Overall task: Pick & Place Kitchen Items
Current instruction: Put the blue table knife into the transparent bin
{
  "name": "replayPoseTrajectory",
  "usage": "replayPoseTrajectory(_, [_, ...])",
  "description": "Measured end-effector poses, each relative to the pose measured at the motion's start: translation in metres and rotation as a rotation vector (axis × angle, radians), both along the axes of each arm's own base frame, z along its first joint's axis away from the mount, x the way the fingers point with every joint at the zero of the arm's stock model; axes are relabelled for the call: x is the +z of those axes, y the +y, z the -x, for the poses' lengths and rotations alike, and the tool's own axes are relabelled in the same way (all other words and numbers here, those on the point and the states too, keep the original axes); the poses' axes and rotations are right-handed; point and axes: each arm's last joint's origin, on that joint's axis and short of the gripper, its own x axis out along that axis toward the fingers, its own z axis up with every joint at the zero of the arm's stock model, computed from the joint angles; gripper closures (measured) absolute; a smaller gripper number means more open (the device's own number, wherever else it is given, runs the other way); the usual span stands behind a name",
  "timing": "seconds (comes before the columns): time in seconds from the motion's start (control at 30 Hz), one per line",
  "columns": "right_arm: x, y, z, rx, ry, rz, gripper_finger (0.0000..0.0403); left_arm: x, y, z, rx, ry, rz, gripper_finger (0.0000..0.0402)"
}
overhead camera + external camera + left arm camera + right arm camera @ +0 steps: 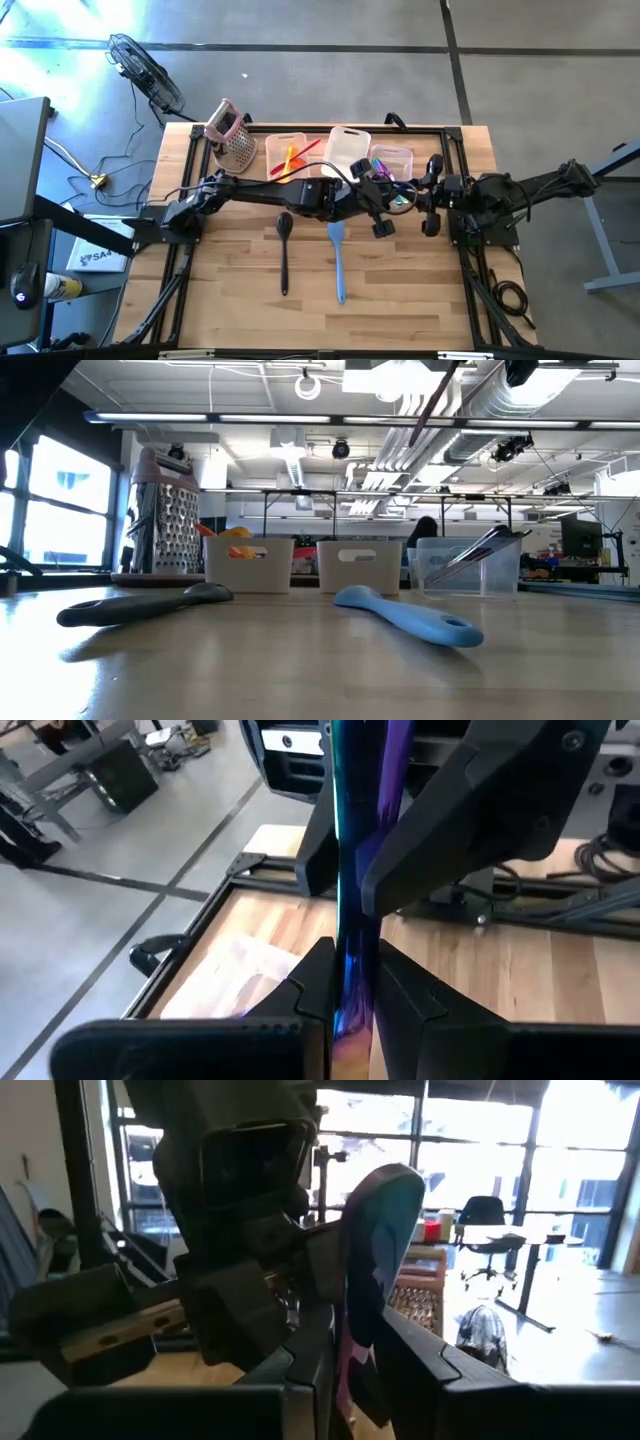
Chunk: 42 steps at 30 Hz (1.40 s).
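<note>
A slim utensil with a purple and teal sheen (352,870) is held in the air between my two grippers, over the table's far right part near the right clear bin (398,158). My left gripper (352,965), reaching in from the table's left (384,208), is shut on it. My right gripper (350,1335), coming from the right (428,196), is still part open around it. A black spoon (284,250) and a blue spatula (337,262) lie flat on the table. Orange, red and yellow utensils (292,157) sit in the left bin. My left gripper pinches the utensil's slim shaft (350,945) between its two fingers, coming from the table's left and slanting a little down. The utensil runs on past the fingers toward the other gripper, clear of the table. My right gripper has the same utensil (352,1315) between its two fingers, about level from the table's right. The utensil's rounded end (385,1195) stands out beyond the fingers, toward my left gripper, lifted clear.
A metal box grater with a pink handle (232,135) stands at the far left. Three clear bins line the far edge, the middle one (347,150) between the other two. Bare wood lies around the spoon and spatula toward the near edge.
</note>
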Motion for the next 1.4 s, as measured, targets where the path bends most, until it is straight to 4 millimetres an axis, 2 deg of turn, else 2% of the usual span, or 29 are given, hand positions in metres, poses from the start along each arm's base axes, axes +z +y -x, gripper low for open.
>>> replayPoseTrajectory(0.7, [-0.0022,-0.0014,-0.0044,-0.099,0.030,0.043,0.0340,-0.0006,0.0010,0.0006,0.016,0.018,-0.035,0.0366])
replayPoseTrajectory(0.9, [-0.0034,-0.0011,-0.0046,-0.090,0.041,0.045,0.0369,-0.0017,0.0008,0.0009,0.013,0.030,-0.040,0.0366])
replayPoseTrajectory(1.1, [-0.0050,-0.0007,-0.0049,-0.074,0.054,0.037,0.0378,-0.0027,0.0005,0.0007,0.009,0.036,-0.037,0.0366])
replayPoseTrajectory(1.2, [-0.0057,-0.0002,-0.0051,-0.058,0.061,0.038,0.0397,-0.0031,0.0000,0.0009,0.006,0.036,-0.029,0.0345])
replayPoseTrajectory(1.4, [-0.0072,-0.0002,-0.0052,-0.056,0.075,0.036,0.0397,-0.0033,-0.0012,0.0010,-0.024,0.040,-0.011,0.0299])
